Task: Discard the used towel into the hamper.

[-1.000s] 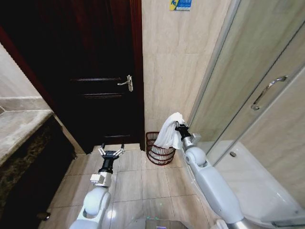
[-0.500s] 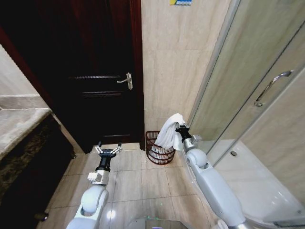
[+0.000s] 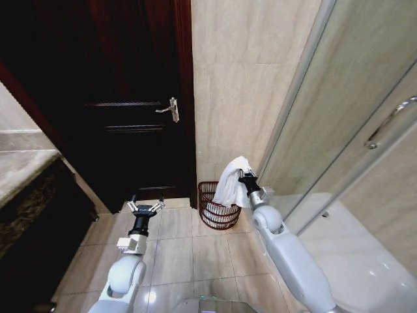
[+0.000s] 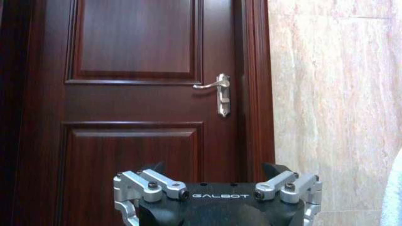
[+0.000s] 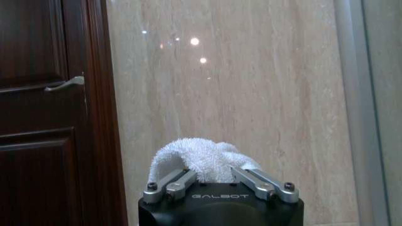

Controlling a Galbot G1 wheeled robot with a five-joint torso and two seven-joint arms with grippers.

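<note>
My right gripper [image 3: 244, 177] pinches the soft, limp white terry towel [image 3: 230, 183] by a bunched fold above the dark reddish-brown wire hamper [image 3: 217, 206], while my left gripper [image 3: 144, 210] hovers spread.

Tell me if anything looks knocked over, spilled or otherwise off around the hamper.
Nothing stands out. The hamper stands upright on the tiles by the wall. The right claw holds the white towel above it. The left claw hangs open before the closed door.
</note>
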